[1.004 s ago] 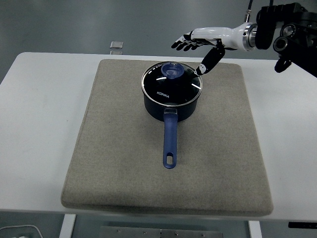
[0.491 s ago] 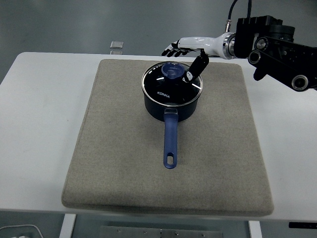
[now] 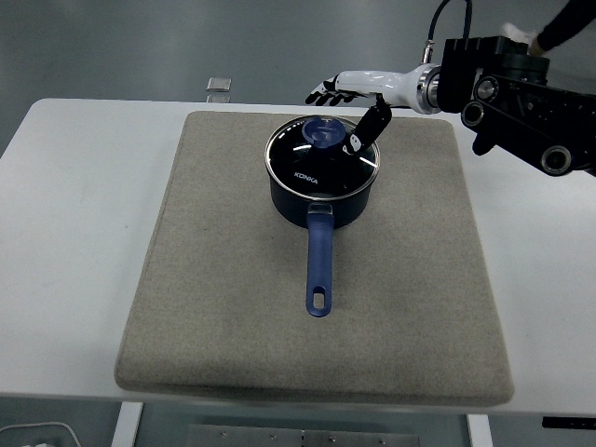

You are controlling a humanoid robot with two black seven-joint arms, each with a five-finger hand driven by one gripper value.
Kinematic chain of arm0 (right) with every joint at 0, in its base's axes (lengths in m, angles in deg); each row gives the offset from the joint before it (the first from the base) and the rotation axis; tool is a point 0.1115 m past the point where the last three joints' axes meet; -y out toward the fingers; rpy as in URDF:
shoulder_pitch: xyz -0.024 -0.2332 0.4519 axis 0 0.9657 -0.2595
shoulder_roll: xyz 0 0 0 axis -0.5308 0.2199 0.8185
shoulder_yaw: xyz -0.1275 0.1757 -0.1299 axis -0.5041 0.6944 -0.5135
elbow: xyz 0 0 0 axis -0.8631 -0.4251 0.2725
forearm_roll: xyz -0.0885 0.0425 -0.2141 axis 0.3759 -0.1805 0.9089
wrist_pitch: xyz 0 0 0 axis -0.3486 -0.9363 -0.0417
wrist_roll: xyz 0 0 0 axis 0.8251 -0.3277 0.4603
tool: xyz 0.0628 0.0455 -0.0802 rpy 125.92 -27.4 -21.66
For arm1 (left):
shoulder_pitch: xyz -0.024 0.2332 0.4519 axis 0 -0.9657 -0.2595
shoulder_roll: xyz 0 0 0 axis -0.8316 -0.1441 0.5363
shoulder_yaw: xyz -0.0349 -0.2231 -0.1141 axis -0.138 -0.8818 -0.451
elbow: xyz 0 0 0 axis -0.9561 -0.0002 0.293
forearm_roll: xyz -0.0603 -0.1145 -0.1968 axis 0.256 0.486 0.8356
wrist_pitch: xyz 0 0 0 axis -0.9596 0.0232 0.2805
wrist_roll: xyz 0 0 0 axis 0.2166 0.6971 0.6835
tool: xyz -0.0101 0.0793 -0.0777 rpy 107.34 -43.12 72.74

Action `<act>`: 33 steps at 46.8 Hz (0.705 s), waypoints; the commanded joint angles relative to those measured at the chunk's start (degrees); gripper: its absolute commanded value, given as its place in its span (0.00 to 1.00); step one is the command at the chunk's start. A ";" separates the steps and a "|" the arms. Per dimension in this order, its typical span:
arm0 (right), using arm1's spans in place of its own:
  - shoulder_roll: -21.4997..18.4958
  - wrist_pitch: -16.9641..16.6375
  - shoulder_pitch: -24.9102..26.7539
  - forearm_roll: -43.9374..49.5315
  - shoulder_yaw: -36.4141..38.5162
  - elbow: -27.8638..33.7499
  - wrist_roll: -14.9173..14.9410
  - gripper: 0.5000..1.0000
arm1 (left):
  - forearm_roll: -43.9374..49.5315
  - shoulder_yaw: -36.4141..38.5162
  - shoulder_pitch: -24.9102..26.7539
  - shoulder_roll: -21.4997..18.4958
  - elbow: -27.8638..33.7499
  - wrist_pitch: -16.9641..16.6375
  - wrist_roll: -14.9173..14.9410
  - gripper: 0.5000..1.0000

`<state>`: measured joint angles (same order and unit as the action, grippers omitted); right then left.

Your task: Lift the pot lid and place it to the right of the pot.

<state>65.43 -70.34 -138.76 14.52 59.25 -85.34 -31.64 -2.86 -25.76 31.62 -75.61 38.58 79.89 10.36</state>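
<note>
A dark blue pot (image 3: 321,200) with a long blue handle (image 3: 319,265) pointing toward me stands on the grey mat (image 3: 233,307). Its glass lid (image 3: 317,160) with a blue knob (image 3: 325,134) rests on the pot. My right hand (image 3: 345,104) reaches in from the upper right and hovers just behind and right of the knob. Its fingers (image 3: 326,91) are spread beyond the lid, and the thumb (image 3: 366,130) hangs down over the lid's right rim. The hand holds nothing. My left hand is out of sight.
The mat covers most of the white table (image 3: 74,186). A small clear square object (image 3: 220,86) lies at the table's far edge. A person's foot and dark-trousered leg show behind my right arm's housing at the top right.
My right hand has moved left toward the lid and now sits by the knob; in the last half second it barely shifted. A person's foot has appeared at the top right.
</note>
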 commanded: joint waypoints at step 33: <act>-1.38 -0.44 0.13 0.00 0.12 -0.02 0.00 0.60 | 0.00 0.00 0.01 0.00 0.00 0.00 0.00 1.00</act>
<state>64.28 -70.76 -138.71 14.52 59.46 -85.35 -31.61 -2.86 -25.79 31.63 -75.61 38.58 79.89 10.36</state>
